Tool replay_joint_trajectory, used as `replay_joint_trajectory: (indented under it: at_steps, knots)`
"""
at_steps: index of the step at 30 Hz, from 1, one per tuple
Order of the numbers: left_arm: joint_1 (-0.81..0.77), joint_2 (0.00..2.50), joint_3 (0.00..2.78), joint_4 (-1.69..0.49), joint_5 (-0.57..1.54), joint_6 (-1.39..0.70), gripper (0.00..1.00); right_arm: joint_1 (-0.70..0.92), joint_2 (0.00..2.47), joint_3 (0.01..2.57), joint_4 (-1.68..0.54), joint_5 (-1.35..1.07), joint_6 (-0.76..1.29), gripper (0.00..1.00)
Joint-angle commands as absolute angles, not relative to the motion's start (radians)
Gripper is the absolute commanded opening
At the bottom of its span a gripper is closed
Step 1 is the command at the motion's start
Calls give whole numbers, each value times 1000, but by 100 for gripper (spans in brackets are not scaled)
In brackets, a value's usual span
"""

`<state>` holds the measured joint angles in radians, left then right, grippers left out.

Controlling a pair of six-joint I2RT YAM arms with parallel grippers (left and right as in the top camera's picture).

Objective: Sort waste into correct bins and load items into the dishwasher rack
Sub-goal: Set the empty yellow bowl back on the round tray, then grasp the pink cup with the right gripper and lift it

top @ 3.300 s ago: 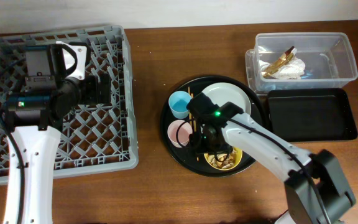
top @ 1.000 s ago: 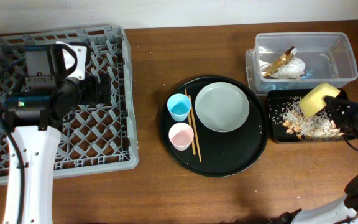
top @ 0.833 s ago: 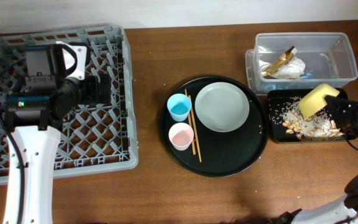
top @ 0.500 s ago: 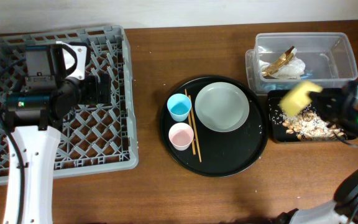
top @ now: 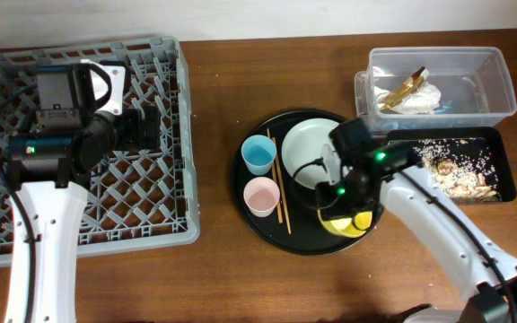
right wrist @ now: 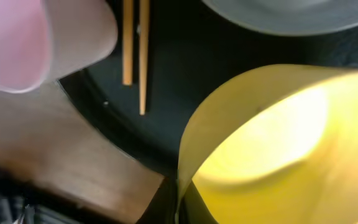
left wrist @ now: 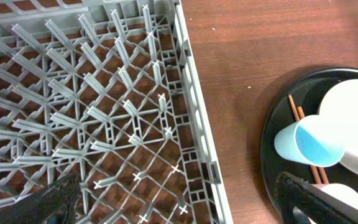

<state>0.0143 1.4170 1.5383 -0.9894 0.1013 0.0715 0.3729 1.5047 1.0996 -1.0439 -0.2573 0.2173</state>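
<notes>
Holding the yellow bowl (top: 357,224) over the round black tray (top: 303,242), near-right part.
Clenched on its rim with the right end effector (top: 341,213); needs setting back down on the tray, well apart from the dishwasher rack (top: 164,193), past chopsticks (top: 279,184) and pink cup (top: 260,195). Nearer the rack: left end effector (top: 147,128), released, empty.
</notes>
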Motion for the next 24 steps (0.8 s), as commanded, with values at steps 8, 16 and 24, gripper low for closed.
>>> replay_joint_trajectory:
  at_steps: [8, 16, 24]
  knots:
    - [16, 1425, 1555, -990, 109, 84, 99, 411, 1540, 1025, -928, -220, 293, 43]
    - [16, 1425, 1555, -990, 109, 84, 99, 420, 1540, 1348, -963, -301, 240, 46]
    - [16, 1425, 1555, -990, 109, 84, 99, 550, 1770, 1339, -922, -277, 298, 43]
